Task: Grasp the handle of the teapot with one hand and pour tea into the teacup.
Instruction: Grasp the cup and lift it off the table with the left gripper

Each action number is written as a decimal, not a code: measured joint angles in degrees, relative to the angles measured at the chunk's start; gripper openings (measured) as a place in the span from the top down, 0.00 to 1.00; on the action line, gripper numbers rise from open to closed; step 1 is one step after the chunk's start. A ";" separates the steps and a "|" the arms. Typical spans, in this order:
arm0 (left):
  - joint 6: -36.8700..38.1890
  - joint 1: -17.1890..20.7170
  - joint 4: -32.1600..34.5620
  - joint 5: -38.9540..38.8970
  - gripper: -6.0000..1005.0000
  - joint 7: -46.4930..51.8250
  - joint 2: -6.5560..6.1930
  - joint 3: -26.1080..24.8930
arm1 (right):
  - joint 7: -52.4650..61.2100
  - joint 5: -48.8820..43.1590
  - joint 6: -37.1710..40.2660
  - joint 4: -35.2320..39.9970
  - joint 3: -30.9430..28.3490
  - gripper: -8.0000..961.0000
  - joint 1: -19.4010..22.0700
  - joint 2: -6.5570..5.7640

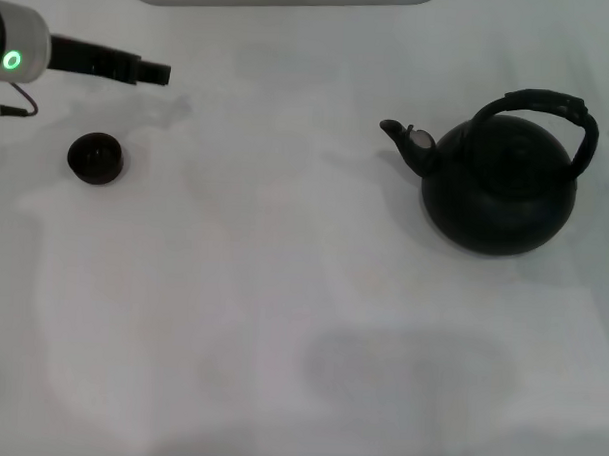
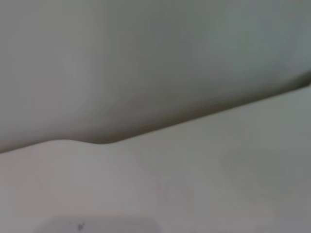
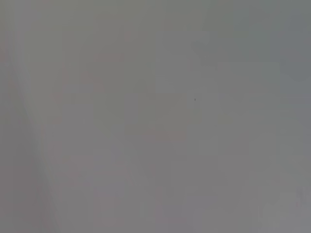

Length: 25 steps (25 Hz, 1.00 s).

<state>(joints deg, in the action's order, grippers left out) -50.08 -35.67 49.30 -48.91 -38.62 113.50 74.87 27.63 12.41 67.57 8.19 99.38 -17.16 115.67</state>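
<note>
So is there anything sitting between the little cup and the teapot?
No. In the head view only bare white table lies between the teacup and the teapot.

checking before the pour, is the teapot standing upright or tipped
Upright: the teapot sits flat on the table, handle arched over its top, untouched.

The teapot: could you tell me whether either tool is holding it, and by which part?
Nothing is held. The teapot stands alone, handle free; the left tool is above the teacup.

No text, label, brand, number or sign can be read in any view.
</note>
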 joint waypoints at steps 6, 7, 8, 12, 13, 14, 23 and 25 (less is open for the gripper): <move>-2.99 -1.98 1.08 7.92 0.26 1.04 2.15 -2.70 | -0.03 0.00 -0.08 -0.38 0.02 0.12 0.02 -0.01; -3.42 -2.13 1.25 8.18 0.26 1.13 2.17 -2.71 | -0.03 -0.01 -0.10 -0.44 0.02 0.12 0.05 0.00; -4.11 -2.30 1.43 8.35 0.26 1.25 2.18 -2.74 | -0.03 -0.01 -0.10 -0.44 0.02 0.12 0.05 0.00; -6.51 -2.80 1.56 8.89 0.26 2.02 2.06 -2.81 | -0.03 0.49 -0.23 -0.57 0.03 0.12 0.10 0.00; -7.83 -3.01 1.56 10.28 0.26 3.33 1.90 -2.82 | -0.03 0.86 -0.26 -0.55 0.03 0.12 0.09 0.00; -7.92 -3.02 1.56 11.09 0.26 3.94 1.91 -2.85 | -0.03 1.14 -0.26 -0.49 0.02 0.12 0.06 -0.01; -10.93 -1.41 3.79 14.89 0.26 4.06 2.51 -2.80 | -0.02 1.39 -0.26 -0.58 0.03 0.12 0.08 0.00; -11.75 -1.31 3.79 15.59 0.26 4.14 2.62 -2.80 | 0.05 1.43 -0.26 -0.60 0.02 0.12 0.20 -0.01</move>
<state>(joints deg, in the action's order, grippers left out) -61.82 -36.99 53.09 -33.32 -34.48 116.12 72.06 27.68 13.84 67.30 7.59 99.40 -16.96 115.66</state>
